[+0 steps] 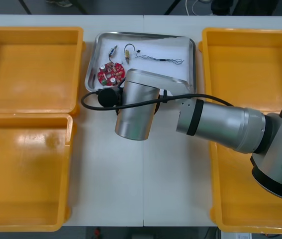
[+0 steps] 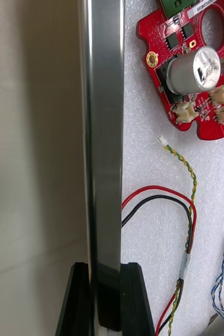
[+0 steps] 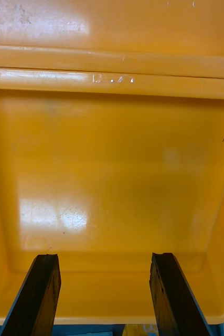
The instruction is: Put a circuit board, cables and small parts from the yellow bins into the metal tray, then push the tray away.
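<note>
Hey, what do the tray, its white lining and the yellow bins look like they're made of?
Metal tray: likely polished steel; the rim between the right gripper's fingers mirrors its surroundings. White lining: probably foam; fine pebbled grain. Yellow bins: glossy moulded plastic, with soft glare, below the open left gripper.

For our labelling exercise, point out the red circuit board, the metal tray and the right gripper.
red circuit board (image 1: 111, 73), front view, board's middle.
metal tray (image 2: 105, 105), right wrist view, its rim.
right gripper (image 2: 104, 270), right wrist view, midway between fingertips.
</note>
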Controlling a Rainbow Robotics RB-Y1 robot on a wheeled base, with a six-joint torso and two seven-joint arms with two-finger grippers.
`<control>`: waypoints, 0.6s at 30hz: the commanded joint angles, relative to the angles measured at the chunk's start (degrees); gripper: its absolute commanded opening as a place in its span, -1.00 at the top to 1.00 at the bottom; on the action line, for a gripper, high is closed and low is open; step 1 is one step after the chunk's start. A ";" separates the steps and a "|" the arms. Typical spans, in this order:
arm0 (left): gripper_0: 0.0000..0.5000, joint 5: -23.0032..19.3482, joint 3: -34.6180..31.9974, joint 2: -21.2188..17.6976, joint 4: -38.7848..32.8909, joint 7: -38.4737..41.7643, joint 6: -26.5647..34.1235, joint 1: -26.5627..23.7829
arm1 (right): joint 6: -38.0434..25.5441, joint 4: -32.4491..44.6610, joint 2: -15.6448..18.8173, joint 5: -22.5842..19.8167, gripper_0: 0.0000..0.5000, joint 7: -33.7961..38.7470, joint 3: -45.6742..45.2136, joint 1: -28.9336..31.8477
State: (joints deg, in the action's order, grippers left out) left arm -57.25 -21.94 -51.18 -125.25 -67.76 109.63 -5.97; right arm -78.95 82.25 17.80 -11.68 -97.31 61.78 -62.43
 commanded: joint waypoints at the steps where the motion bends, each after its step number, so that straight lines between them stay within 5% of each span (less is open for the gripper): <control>1: -1.00 0.56 -1.70 0.64 -1.49 -6.42 0.37 0.60 | 2.23 -1.57 -1.63 1.22 1.00 -3.42 -1.48 -3.67; 18: -1.00 0.56 -1.70 0.64 -1.49 -6.42 0.37 0.60 | 7.94 -8.86 -3.91 3.16 1.00 -5.09 -1.48 -5.25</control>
State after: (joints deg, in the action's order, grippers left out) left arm -57.23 -21.94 -51.18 -125.26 -67.77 109.63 -5.97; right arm -71.86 73.48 15.52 -9.59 -100.34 61.77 -64.42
